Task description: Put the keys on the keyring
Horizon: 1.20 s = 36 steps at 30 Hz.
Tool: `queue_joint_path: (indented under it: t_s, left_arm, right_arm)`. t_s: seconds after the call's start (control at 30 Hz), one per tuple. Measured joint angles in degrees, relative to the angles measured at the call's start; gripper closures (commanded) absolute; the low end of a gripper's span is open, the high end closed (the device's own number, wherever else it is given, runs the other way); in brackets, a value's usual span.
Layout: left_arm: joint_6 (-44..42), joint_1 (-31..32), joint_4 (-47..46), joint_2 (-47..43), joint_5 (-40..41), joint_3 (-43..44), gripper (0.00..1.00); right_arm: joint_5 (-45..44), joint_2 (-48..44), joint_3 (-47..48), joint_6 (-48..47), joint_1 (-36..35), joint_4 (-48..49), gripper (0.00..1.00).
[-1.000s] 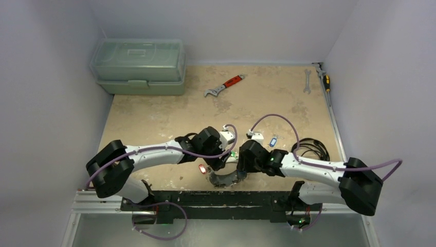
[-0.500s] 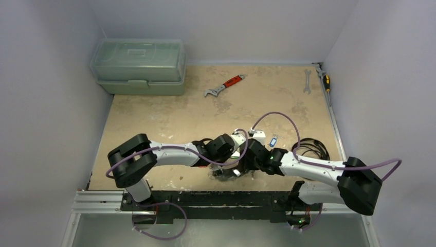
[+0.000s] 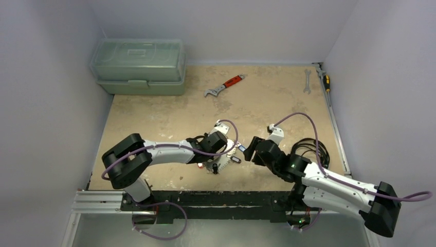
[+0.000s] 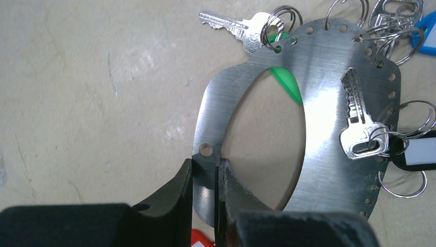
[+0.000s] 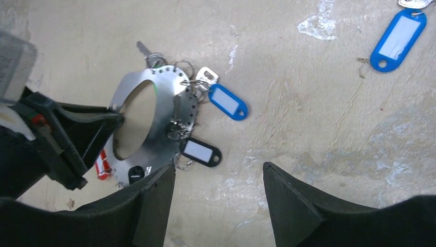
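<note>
Two jaws of the left hand (image 4: 205, 169) pinch the keyring (image 4: 319, 56) rim.

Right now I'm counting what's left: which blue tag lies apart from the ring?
The far blue tag, alone at the right wrist view's top right. The other blue tag sits at the ring's edge.

We see our left gripper (image 4: 206, 167) pinching the near rim of the flat brushed-steel oval keyring (image 4: 324, 128), whose hole-punched edge carries small wire rings holding silvery metal keys (image 4: 357, 123), one lying on the plate, beside a green tag (image 4: 287, 82), black tag (image 4: 411, 154) and blue tag (image 4: 427, 36).
</note>
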State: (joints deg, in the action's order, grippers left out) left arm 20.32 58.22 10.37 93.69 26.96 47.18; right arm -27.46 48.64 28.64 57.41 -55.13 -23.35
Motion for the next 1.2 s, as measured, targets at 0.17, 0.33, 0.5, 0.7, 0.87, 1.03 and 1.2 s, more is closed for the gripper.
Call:
queue_joint_path:
  t_s: [0.17, 0.33, 0.5, 0.7, 0.87, 1.03, 1.2]
  left_arm:
    - [6.47, -0.35, 1.64, -1.77, 0.59, -1.60, 1.00]
    - [13.27, -0.35, 2.29, -2.12, 0.90, -1.81, 0.91]
    - [17.92, -0.35, 3.82, -3.41, -0.11, -2.45, 0.86]
    - [19.74, -0.35, 4.70, -5.51, -0.55, -4.20, 0.91]
    - [19.65, -0.15, 5.49, -5.38, 1.42, -4.26, 0.77]
    - [19.56, 0.42, 8.15, -3.45, 5.11, -2.16, 0.34]
    - [19.58, 0.28, 10.21, -4.04, 7.41, -1.90, 0.25]
  right_arm:
    - [1.68, 1.16, -3.56, 0.87, 0.59, 3.98, 0.46]
    - [8.26, 7.98, -5.18, 1.14, 0.68, 11.08, 0.47]
    - [14.23, 10.97, -6.60, 4.17, 0.68, 19.26, 0.46]
    - [17.68, 11.30, -10.12, 11.98, 0.79, 26.34, 0.49]
    - [18.86, 12.39, -13.73, 18.49, 0.81, 32.85, 0.52]
    - [19.61, 18.95, -13.90, 20.37, 0.85, 37.70, 0.56]
    - [20.65, 23.50, -13.88, 21.40, 1.33, 43.87, 0.58]
